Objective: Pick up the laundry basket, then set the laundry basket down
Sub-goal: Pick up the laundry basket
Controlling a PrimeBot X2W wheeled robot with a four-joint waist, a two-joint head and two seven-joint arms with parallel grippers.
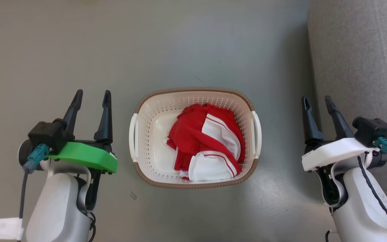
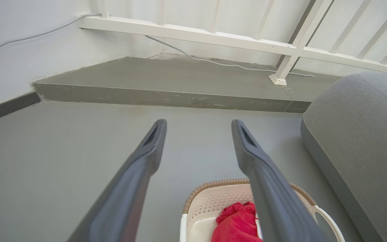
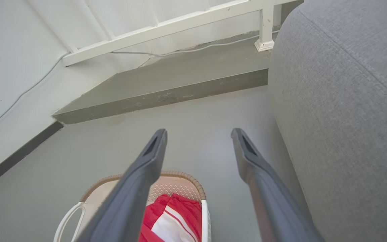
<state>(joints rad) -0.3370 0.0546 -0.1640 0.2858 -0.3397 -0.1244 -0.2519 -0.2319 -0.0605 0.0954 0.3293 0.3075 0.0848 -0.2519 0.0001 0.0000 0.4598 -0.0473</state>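
The laundry basket (image 1: 153, 114) rests on the grey floor in the middle of the head view, cream-white and perforated with a brown rim and a white handle on each side. Red and white clothing (image 1: 207, 141) lies inside it. My left gripper (image 1: 92, 95) is open, held off to the basket's left with nothing between its fingers. My right gripper (image 1: 316, 101) is open too, off to the basket's right. The basket (image 2: 207, 201) shows low in the left wrist view between my left gripper (image 2: 198, 125) fingers. In the right wrist view the basket (image 3: 180, 185) sits bottom left of my right gripper (image 3: 198, 132).
A grey upholstered sofa (image 1: 361, 67) stands close on the right, just beyond my right gripper. Ahead, a raised grey step (image 2: 166, 95) runs below a white railing (image 2: 213, 35) and a wall with a loose cable. Bare floor spreads left of the basket.
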